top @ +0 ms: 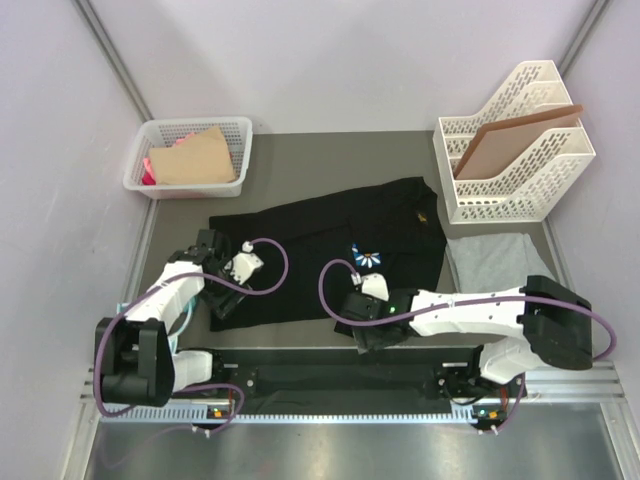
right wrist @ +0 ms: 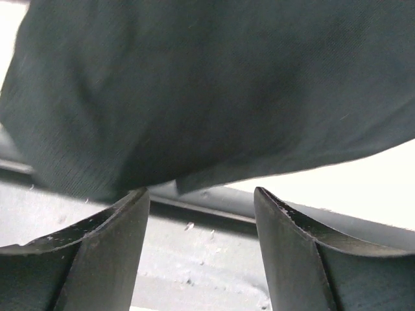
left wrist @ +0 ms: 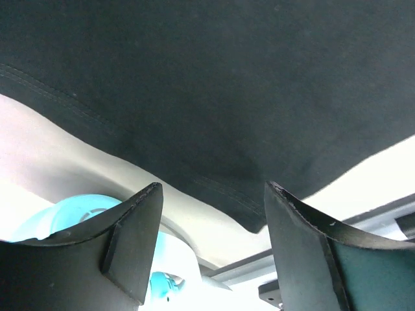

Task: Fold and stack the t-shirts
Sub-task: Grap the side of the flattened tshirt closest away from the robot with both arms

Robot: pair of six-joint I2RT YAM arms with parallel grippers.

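Across the middle of the counter [top: 320,160], the black t-shirt [top: 330,240] lies spread out, with the grey t-shirt [top: 495,258] just beside its right end. Left claw [left wrist: 213,188] and right claw [right wrist: 201,192] sit at the black shirt's near hem, each wide apart and gripping nothing.

No legible text, label or number; print [top: 367,257] on black t-shirt [top: 300,240] too small

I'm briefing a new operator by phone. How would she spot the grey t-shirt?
Find the white file rack at the table's far right corner. Just nearer than it, right of the big black t-shirt, lies the grey t-shirt: pale and plain, while its neighbour is dark and printed.
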